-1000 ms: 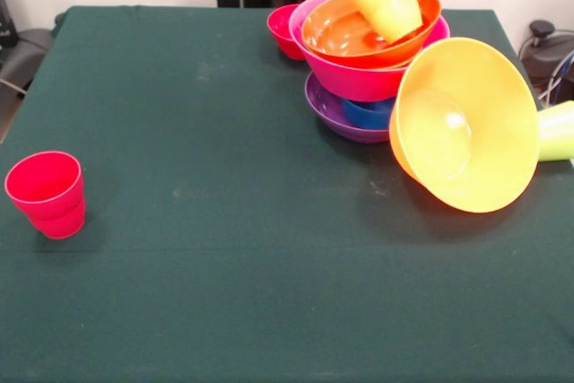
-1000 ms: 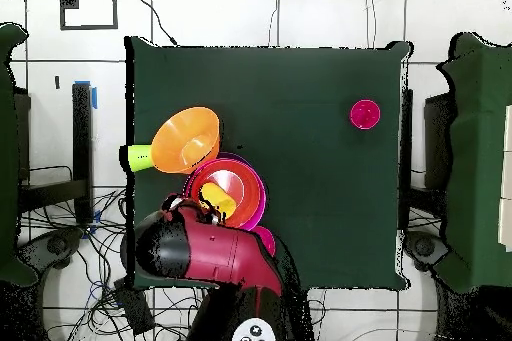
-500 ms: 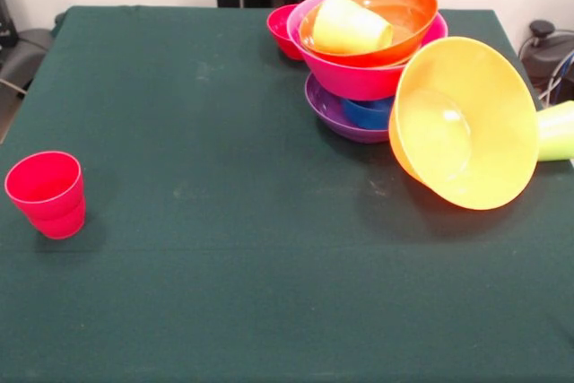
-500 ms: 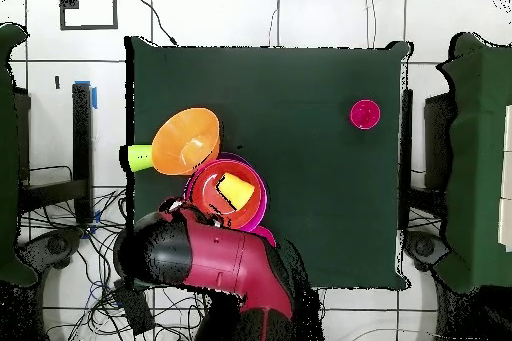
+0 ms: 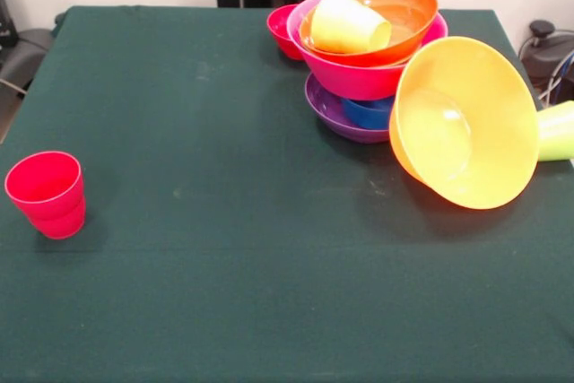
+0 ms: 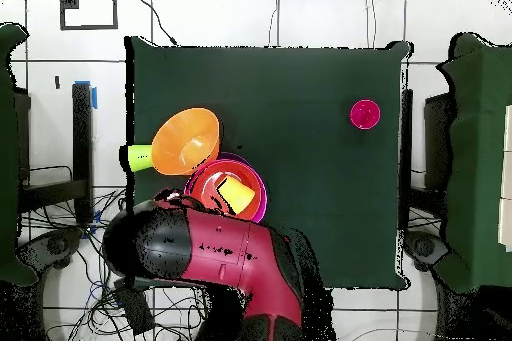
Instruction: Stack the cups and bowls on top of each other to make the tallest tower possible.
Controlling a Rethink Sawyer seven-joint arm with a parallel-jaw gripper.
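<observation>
We see the yellow cup [image 5: 348, 23] lying on its side in the red-orange bowl [image 5: 404, 8], atop the tower [image 5: 363, 73] nr the far edge. Red cup [image 5: 47, 193] sits well apart w/ open cloth between (gripper out of sight; fingers: can't tell).

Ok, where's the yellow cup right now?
In the front view, the small yellow plastic cup lies on its side inside the red-orange bowl topping the tower at the table's far right, above the large pink bowl.
</observation>
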